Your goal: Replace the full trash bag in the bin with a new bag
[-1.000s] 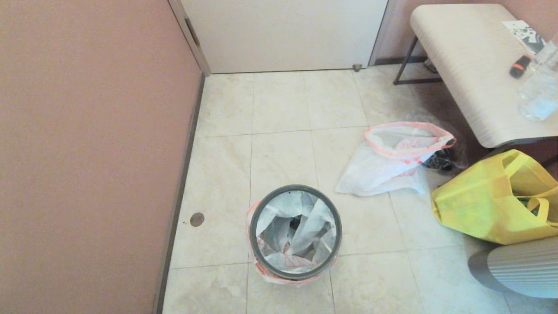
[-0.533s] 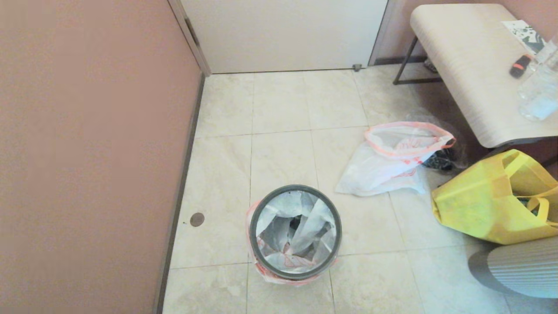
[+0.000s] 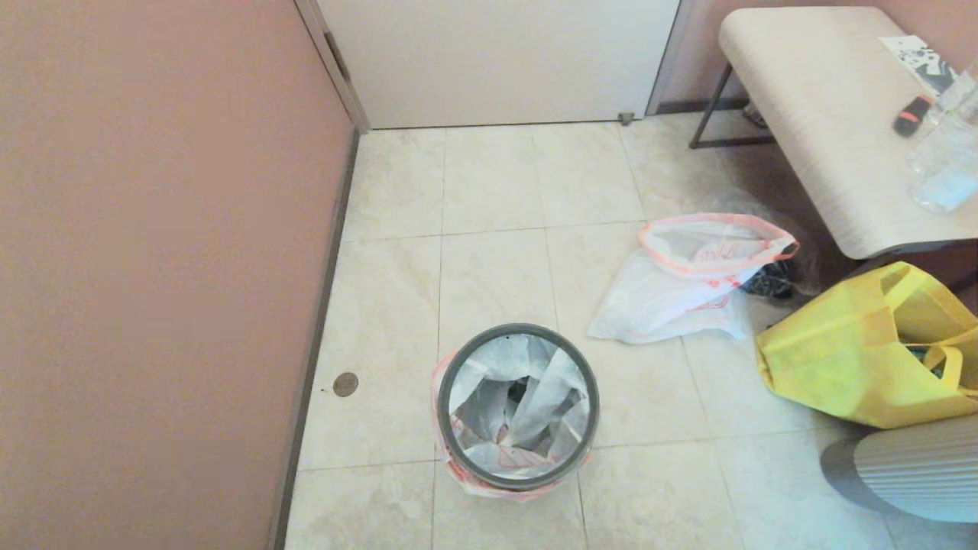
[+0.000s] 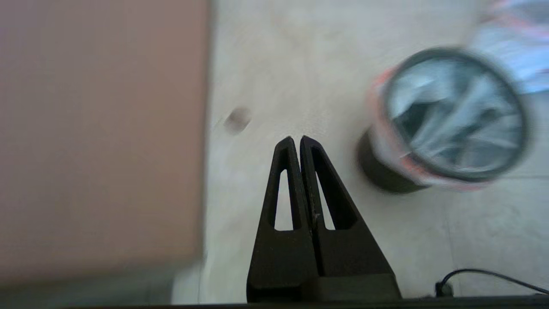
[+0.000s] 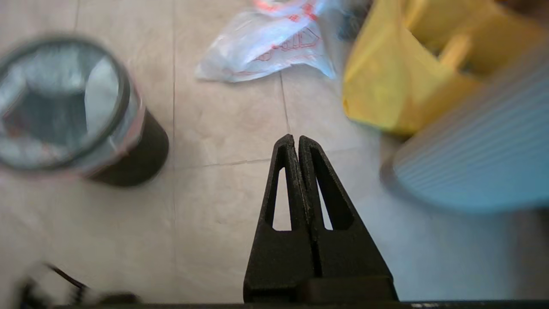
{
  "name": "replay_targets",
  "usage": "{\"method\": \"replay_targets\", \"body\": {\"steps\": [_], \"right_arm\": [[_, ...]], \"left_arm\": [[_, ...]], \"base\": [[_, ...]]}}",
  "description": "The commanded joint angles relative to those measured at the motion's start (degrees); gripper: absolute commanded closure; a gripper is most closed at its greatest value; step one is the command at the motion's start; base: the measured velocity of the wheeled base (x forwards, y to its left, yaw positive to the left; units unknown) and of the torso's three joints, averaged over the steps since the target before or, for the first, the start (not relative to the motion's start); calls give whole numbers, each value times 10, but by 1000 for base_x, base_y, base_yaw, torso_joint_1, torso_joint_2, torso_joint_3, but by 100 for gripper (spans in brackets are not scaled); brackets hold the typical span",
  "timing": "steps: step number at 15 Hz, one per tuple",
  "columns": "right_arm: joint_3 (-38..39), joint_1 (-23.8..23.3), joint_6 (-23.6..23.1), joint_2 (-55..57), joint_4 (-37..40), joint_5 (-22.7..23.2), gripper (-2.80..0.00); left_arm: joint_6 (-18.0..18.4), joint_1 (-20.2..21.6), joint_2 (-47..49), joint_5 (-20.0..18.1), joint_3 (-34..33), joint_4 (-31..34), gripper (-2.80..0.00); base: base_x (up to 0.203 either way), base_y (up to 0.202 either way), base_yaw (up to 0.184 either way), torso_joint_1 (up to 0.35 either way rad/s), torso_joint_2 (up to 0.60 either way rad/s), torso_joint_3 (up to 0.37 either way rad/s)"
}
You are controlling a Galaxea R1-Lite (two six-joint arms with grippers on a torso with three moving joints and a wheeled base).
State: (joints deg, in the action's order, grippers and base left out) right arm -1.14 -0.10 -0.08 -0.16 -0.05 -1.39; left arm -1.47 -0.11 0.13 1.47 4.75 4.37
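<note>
Two grippers: neither shows in the head view; each appears only in its own wrist view.
Wall: a plain pinkish-brown wall (image 3: 153, 267) fills the far left of the head view, with a dark skirting strip where it meets the floor.
Floor: pale beige tiles (image 3: 489, 275); a small round metal disc (image 3: 345, 384) is set in a tile close to the wall.
Left gripper: black fingers pressed together with nothing between them (image 4: 297, 138), held above bare tile between the wall and the bin (clear of both).
Door: a white panel (image 3: 497, 61) stands at the back, past the tiles.
Bin: the small round dark wastebasket (image 3: 518, 406) stands upright on the floor at lower centre, well apart from the wall; a thin grey hoop (image 3: 442, 397) sits around its mouth.
Liner: a thin white bag (image 3: 527, 397) with red print lines the bin, crumpled inside, its edge folded over the outside below the hoop.
Loose bag: a second white bag (image 3: 672, 294) with a pink-red hem lies slumped on the tiles behind and to the right of the bin, not touching it.
Right gripper: black fingers closed tip to tip, empty (image 5: 296, 138), over bare floor between the bin and the yellow tote.
Table: a pale-topped bench or table (image 3: 825, 114) on dark legs at upper right.
Yellow tote: a fabric bag (image 3: 840, 359) on the floor just beside the table.
Ribbed object: pale grey and rounded (image 3: 917, 473), at the lower right corner.
</note>
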Motion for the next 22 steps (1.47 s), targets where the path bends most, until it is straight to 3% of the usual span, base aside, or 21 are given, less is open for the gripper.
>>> {"method": "replay_targets", "body": {"steps": [1,4,9,22], "right_arm": [[18,0,-52,2,-8,15,0],[18,0,-28,2,-12,19,0],[18,0,-20,2,-12,17,0],[18,0,-19,2,-13,17,0]], "left_arm": [[5,0,-1,-27,-28,-29,0],[8,0,-1,-41,-32,-32,0],[57,3,-1,-27,-55,-56,0],[41,2,-1,-27,-54,-56,0]], "base": [[0,0,0,0,0,0],[0,0,0,0,0,0],[0,0,0,0,0,0],[0,0,0,0,0,0]]}}
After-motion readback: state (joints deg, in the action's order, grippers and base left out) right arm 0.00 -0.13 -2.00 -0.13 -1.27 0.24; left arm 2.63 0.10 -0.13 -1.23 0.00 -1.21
